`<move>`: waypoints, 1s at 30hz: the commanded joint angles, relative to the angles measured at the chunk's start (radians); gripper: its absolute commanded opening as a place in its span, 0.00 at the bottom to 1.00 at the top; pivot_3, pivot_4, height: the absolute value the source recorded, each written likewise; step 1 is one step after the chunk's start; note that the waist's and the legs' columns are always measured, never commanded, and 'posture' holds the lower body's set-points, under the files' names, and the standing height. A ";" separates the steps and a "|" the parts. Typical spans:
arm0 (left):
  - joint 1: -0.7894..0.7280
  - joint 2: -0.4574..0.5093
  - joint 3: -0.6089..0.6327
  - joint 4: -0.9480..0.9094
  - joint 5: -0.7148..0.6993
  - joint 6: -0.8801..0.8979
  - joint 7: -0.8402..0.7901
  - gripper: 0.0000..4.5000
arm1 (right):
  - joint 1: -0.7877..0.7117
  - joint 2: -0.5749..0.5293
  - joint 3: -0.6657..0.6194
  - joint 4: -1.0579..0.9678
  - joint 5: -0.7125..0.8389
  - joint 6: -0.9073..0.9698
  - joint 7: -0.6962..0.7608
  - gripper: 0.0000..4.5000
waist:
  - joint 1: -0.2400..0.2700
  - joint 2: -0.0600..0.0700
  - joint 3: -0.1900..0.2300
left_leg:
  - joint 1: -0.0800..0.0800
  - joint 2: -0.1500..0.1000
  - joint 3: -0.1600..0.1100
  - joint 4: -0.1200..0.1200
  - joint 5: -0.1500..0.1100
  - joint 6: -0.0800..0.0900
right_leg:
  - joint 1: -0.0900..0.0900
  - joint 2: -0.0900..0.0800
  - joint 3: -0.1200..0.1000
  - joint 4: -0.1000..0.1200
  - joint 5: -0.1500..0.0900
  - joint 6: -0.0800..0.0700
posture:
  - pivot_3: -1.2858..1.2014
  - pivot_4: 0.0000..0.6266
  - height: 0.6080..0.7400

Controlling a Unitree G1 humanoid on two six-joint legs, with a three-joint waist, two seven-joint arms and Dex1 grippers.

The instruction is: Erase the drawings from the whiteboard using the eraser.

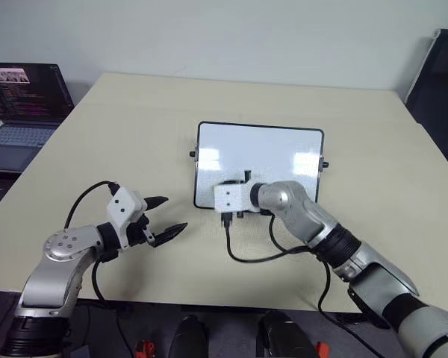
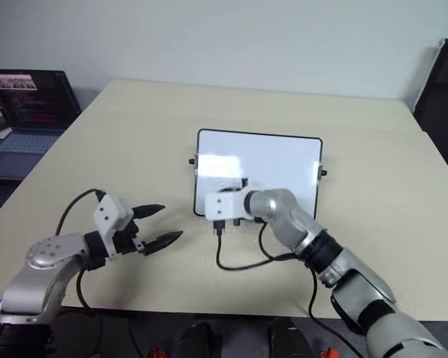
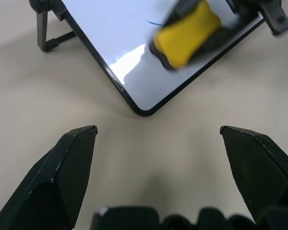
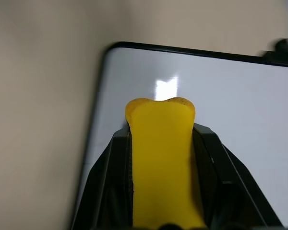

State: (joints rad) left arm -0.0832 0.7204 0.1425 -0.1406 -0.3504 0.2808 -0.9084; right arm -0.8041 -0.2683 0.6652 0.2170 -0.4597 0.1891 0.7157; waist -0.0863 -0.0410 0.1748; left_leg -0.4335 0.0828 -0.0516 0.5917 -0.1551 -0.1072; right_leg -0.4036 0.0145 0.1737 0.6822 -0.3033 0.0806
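The whiteboard (image 1: pixel 269 149) stands propped near the middle of the table, its black frame (image 3: pixel 116 84) close in the left wrist view. My right gripper (image 4: pixel 161 136) is shut on the yellow eraser (image 4: pixel 161 167), which is pressed against the board's lower left area (image 3: pixel 185 36). One short blue stroke of the drawings (image 3: pixel 155 22) shows right beside the eraser. The rest of the board's face looks white. My left gripper (image 1: pixel 163 216) hovers open and empty over the table, left of the board's lower left corner.
An open laptop (image 1: pixel 22 104) sits on a side surface at the far left. A dark screen (image 1: pixel 442 89) stands at the far right. A black cable (image 1: pixel 254 257) loops on the table in front of the board. The board's stand leg (image 3: pixel 47 38) sticks out behind it.
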 commanded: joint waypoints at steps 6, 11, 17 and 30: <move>-0.033 -0.006 -0.007 0.033 0.006 -0.048 -0.017 1.00 | -0.038 -0.016 -0.114 0.081 -0.044 0.043 -0.144 0.28 | 0.003 0.000 0.000 | 0.000 -0.001 0.000 0.002 0.001 0.001 | -0.002 -0.001 0.000 -0.001 0.002 0.001 | 0.52 0.24 1.00; -0.046 -0.009 -0.011 0.048 0.007 -0.059 -0.020 1.00 | 0.013 -0.056 -0.072 0.034 -0.044 0.063 -0.011 0.28 | 0.003 -0.001 -0.001 | 0.001 -0.001 0.000 0.002 0.002 0.001 | -0.001 -0.001 0.000 -0.001 0.002 0.001 | 0.52 0.24 1.00; -0.056 -0.011 -0.017 0.056 0.005 -0.064 -0.022 1.00 | 0.000 -0.049 -0.106 0.025 -0.076 0.063 -0.059 0.28 | 0.002 -0.001 -0.001 | 0.001 -0.001 0.000 0.001 0.002 0.001 | -0.001 -0.001 0.000 0.000 0.002 0.001 | 0.52 0.24 1.00; -0.140 -0.033 -0.048 -0.017 -0.032 0.002 -0.021 1.00 | 0.091 -0.146 -0.157 -0.091 -0.044 0.066 -0.060 0.28 | 0.007 -0.002 -0.001 | 0.001 -0.001 0.000 0.002 0.003 0.002 | -0.001 -0.001 0.000 -0.002 0.004 0.000 | 0.52 0.24 1.00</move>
State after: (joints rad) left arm -0.1998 0.6904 0.0936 -0.1099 -0.3578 0.2808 -0.9272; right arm -0.7351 -0.3859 0.5413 0.1168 -0.4923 0.2234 0.6501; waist -0.0788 -0.0425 0.1737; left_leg -0.4326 0.0816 -0.0515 0.5933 -0.1517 -0.1047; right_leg -0.4043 0.0131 0.1741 0.6803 -0.2989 0.0809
